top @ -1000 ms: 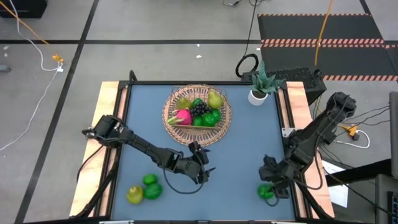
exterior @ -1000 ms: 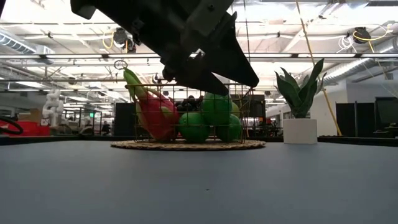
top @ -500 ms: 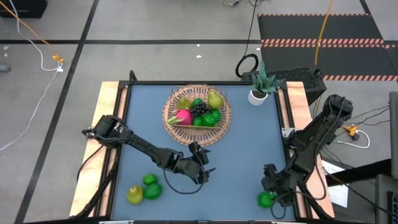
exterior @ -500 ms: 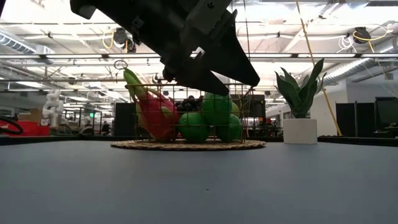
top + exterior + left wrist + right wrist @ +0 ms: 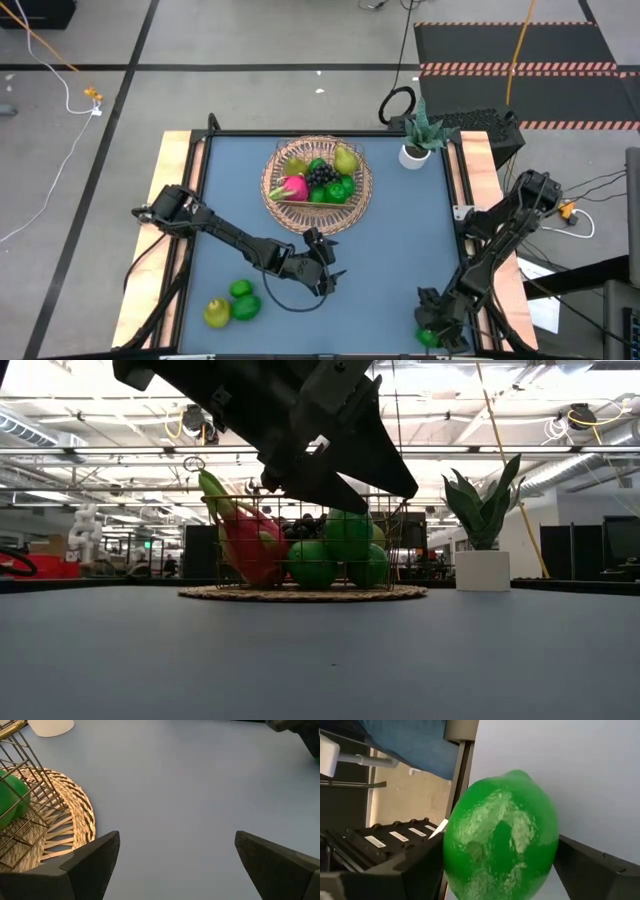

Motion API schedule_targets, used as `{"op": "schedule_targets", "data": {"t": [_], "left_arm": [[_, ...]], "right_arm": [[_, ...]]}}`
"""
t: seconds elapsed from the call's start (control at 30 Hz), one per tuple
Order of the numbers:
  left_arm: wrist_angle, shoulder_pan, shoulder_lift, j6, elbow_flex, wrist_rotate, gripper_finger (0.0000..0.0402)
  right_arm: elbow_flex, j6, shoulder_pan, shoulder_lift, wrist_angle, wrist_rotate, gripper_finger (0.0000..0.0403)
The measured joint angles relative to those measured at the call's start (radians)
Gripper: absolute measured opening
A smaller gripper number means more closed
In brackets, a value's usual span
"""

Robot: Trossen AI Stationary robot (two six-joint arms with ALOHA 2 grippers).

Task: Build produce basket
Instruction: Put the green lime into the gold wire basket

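The tan wicker basket (image 5: 318, 186) stands at the far middle of the blue table. It holds a pink dragon fruit (image 5: 295, 187), dark grapes (image 5: 321, 175), a pear (image 5: 346, 160) and round green fruits (image 5: 338, 189). My left gripper (image 5: 325, 268) is open and empty above the table, just near of the basket (image 5: 65, 820). My right gripper (image 5: 432, 325) is at the table's near right corner, open around a round green fruit (image 5: 500, 835). Two green fruits (image 5: 243, 298) and a yellow-green pear (image 5: 217, 313) lie at the near left. My right gripper has the round green fruit between its two fingers, one on each of its opposite sides (image 5: 451, 860). The fruit fills the gap between them. The fingers slant down toward the near edge. Whether the fruit is clear of the table, I cannot tell.
A small white pot with a green plant (image 5: 414, 153) stands at the far right corner. Wooden rails (image 5: 180, 200) run along the table's left and right edges. The table's right edge (image 5: 465, 765) lies close beside the fruit at my right gripper. Bare blue tabletop (image 5: 390, 260) lies between the two grippers.
My right gripper has gone toward the table's near edge, and the green fruit has gone with it, staying between the fingers.
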State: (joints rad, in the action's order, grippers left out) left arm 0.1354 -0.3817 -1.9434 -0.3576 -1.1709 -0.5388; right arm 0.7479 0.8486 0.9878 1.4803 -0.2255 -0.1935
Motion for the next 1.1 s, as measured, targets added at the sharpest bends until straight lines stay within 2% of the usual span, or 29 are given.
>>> {"op": "schedule_targets", "data": {"t": [0.3, 0.47, 0.53, 0.6, 0.77, 0.83, 0.93, 1.1], "left_arm": [[0.001, 0.0, 0.0, -0.056, 0.0, 0.0, 0.0397], [0.05, 0.009, 0.0, -0.138, 0.0, 0.026, 0.0397], [0.093, 0.01, 0.0, -0.112, 0.0, 0.072, 0.0397], [0.146, 0.007, 0.0, -0.053, 0.0, 0.115, 0.0397], [0.239, 0.008, 0.0, -0.014, -0.001, 0.172, 0.0397], [0.24, 0.019, 0.0, -0.014, -0.001, 0.172, 0.0397], [0.254, 0.045, 0.0, -0.021, -0.001, 0.172, 0.0397], [0.328, 0.073, -0.002, 0.009, 0.0, 0.182, 0.0397]], "right_arm": [[-0.002, -0.05, -0.007, -0.001, -0.006, 0.003, 0.0284], [-0.003, -0.109, -0.035, -0.013, -0.017, 0.03, 0.028], [-0.004, -0.184, -0.054, -0.03, -0.025, 0.122, 0.0279], [-0.006, -0.303, -0.075, -0.058, -0.05, 0.259, 0.0278], [-0.006, -0.591, -0.137, -0.142, -0.075, 0.739, 0.0278], [-0.006, -0.68, -0.168, -0.152, -0.027, 0.893, 0.028], [-0.006, -0.805, -0.213, -0.147, 0.089, 1.028, 0.028], [-0.006, -1.032, -0.272, -0.085, 0.304, 1.128, 0.028]]}}
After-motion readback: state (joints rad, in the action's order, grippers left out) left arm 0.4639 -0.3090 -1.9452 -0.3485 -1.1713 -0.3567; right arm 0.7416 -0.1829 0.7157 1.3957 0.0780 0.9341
